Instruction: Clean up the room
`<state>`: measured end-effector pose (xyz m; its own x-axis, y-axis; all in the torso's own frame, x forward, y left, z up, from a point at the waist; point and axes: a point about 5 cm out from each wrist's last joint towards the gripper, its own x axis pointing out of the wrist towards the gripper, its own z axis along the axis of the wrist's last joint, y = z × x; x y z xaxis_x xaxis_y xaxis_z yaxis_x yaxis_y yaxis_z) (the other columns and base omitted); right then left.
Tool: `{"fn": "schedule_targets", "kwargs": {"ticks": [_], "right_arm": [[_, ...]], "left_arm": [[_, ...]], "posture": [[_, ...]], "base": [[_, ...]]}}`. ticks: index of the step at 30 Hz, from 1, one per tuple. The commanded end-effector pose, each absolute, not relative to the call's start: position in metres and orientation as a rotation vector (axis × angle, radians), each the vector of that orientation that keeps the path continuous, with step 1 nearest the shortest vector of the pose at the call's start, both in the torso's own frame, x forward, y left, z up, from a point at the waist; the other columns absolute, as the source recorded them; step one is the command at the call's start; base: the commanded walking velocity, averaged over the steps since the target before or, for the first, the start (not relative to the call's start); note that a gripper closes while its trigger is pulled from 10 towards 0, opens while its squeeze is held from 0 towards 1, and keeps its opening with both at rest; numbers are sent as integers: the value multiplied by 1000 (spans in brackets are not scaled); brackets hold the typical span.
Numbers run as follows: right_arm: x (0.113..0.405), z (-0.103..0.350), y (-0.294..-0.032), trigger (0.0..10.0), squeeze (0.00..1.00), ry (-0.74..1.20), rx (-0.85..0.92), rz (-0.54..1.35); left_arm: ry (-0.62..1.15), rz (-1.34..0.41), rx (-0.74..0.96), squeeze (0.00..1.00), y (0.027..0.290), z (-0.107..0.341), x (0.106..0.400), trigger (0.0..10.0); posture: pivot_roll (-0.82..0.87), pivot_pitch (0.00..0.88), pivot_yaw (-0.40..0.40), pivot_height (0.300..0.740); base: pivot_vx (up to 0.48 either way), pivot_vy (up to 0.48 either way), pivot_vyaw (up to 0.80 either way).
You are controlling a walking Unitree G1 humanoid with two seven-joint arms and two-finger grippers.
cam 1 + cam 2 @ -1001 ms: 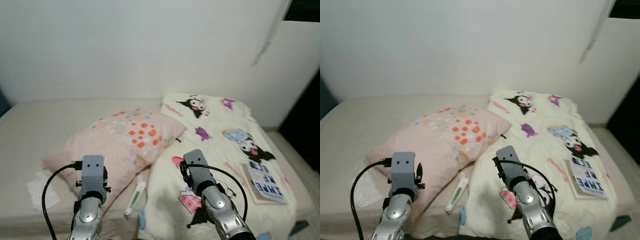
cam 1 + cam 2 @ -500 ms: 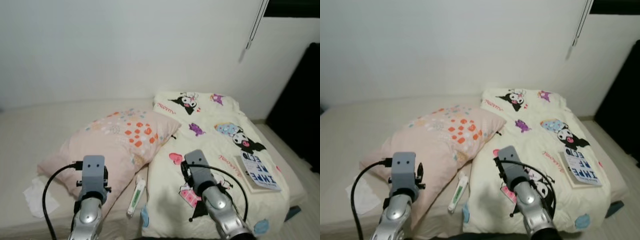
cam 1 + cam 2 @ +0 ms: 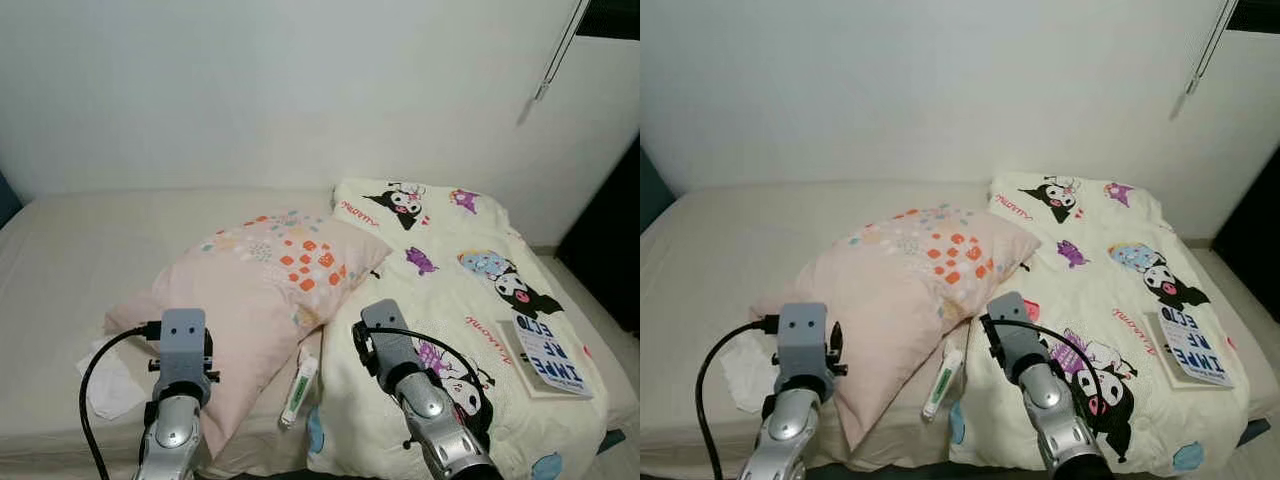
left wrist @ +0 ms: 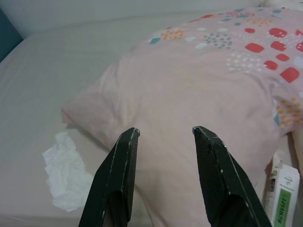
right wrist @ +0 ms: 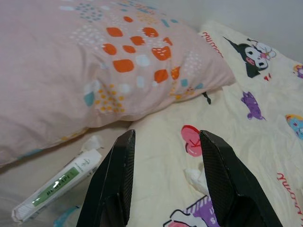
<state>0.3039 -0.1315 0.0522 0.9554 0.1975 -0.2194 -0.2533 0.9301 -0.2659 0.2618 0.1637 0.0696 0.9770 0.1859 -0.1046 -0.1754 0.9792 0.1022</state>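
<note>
Approach step at the bed (image 3: 60, 260): both end effectors (left (image 4: 163, 137), right (image 5: 163, 142)) fingers apart, empty; next likely grab the tube (image 3: 299, 388) beside the pillow (image 3: 255, 290).

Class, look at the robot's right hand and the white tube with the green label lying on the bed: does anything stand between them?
Nothing visible does. The open right hand hovers above the cartoon-print blanket; the white tube with the green label lies uncovered beside the pink spotted pillow.
</note>
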Motion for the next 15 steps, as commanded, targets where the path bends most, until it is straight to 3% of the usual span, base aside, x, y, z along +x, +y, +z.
{"fn": "schedule_targets", "kwargs": {"ticks": [1, 15], "right_arm": [[302, 47, -133, 10000, 0, 221, -282, 230], [302, 47, -136, 10000, 0, 246, -211, 227]], "left_arm": [[145, 178, 84, 0, 163, 65, 258, 10000], [134, 111, 95, 0, 153, 68, 259, 10000]], "posture": [[24, 14, -60, 740], [23, 24, -62, 715]], "base": [[0, 0, 0], [0, 0, 0]]}}
